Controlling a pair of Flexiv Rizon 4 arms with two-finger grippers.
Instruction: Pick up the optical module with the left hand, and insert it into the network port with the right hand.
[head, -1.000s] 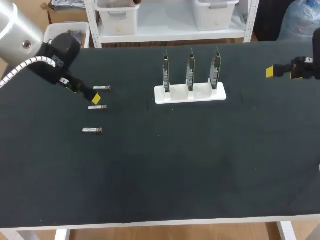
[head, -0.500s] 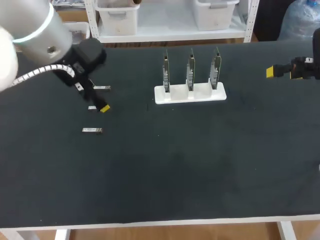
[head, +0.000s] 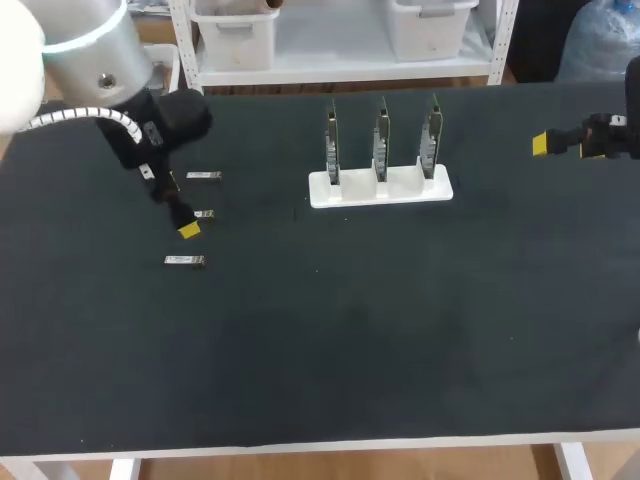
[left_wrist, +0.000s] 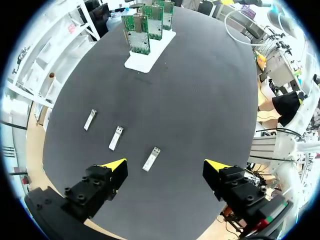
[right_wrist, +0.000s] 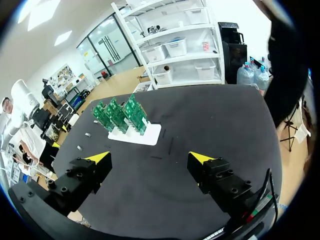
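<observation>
Hovering spread wide, the left claw (left_wrist: 164, 167) had an optical module (left_wrist: 151, 159) just ahead between its tips, while the right claw (right_wrist: 150, 160) hung equally spread.

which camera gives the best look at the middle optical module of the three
Left wrist view: the middle optical module lies whole ahead of the open left gripper. The head view has it partly hidden behind that gripper's finger; the right wrist view shows only distant specks.

Electronics lab bench: black table (head: 350, 350), green circuit boards (left_wrist: 150, 22) upright in white holder (head: 380, 189).
</observation>
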